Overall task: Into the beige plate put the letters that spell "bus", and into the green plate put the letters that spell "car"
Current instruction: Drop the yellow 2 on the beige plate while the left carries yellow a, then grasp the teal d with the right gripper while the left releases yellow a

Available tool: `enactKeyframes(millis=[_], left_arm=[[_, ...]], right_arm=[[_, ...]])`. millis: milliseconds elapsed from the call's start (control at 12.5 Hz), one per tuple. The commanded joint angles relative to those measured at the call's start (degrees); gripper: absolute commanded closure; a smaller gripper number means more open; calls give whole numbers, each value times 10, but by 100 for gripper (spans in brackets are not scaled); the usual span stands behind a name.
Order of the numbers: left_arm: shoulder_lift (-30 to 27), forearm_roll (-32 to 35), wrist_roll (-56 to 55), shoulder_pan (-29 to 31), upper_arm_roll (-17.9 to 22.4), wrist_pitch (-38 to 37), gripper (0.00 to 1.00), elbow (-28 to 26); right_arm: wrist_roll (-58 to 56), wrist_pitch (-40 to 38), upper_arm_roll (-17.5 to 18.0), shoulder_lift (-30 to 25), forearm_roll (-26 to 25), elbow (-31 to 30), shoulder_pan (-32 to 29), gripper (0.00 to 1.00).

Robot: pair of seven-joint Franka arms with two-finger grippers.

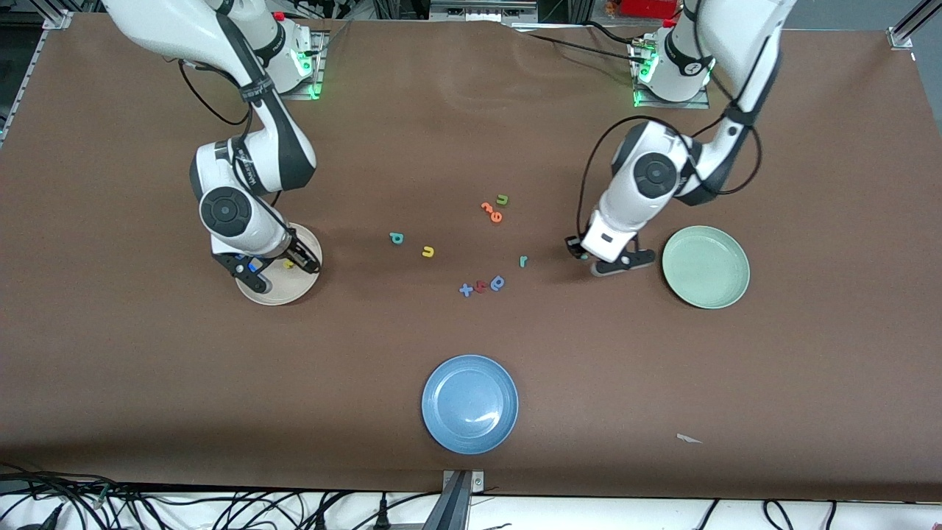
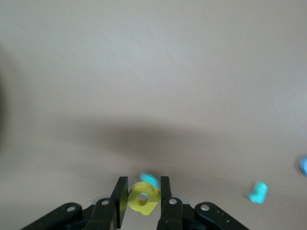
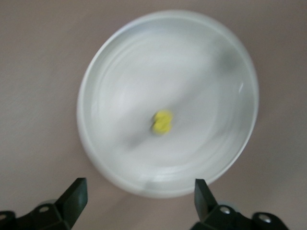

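My right gripper point(image 1: 274, 261) point(image 3: 138, 189) hangs open just over the beige plate point(image 1: 278, 298) point(image 3: 144, 72). The yellow s point(image 1: 289, 263) point(image 3: 162, 121) lies loose in that plate. My left gripper point(image 1: 581, 252) point(image 2: 144, 182) is lifted over the table beside the green plate point(image 1: 705, 294), shut on the yellow a point(image 2: 143, 199). The teal c point(image 2: 150, 178) lies on the table below its fingertips. The teal r point(image 1: 523, 260) point(image 2: 257, 192), the yellow u point(image 1: 427, 252) and the teal b point(image 1: 396, 237) lie loose mid-table. Nothing lies in the green plate.
A green u point(image 1: 503, 199) and orange letters point(image 1: 491, 212) lie nearer the robots' bases. A blue x point(image 1: 465, 290), a red letter point(image 1: 480, 286) and a darker blue letter point(image 1: 498, 282) point(image 2: 303, 165) sit in a row. A blue plate point(image 1: 469, 434) stands nearest the front camera.
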Motion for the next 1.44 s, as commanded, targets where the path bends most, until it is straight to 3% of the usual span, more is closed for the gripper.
enactKeyframes(millis=[0,400,560,640,720,800,960,1200,1360], left_arm=[[-31,84,33,76,-5,-71,89,12],[-11,85,247,207,-6,-73,86,18],[15,84,264,220,-6,-72,75,26],[22,84,264,220,-6,-72,51,27],[23,85,264,220,-6,-72,10,26],[22,85,264,220,-6,-72,0,27],[18,80,256,217,-9,-72,0,27],[13,76,166,215,-52,-72,0,28],[16,76,60,213,-98,-72,0,36]], right_arm=[[107,9,52,-3,9,1,11,0],[367,122,59,51,-14,6,109,4],[415,152,59,73,-22,6,120,11],[426,166,57,84,-22,6,131,14],[426,167,54,87,-24,6,133,21],[426,167,47,87,-31,5,134,23],[426,167,42,92,-47,4,133,27],[427,167,37,96,-52,2,135,50],[431,166,37,96,-51,1,142,50]])
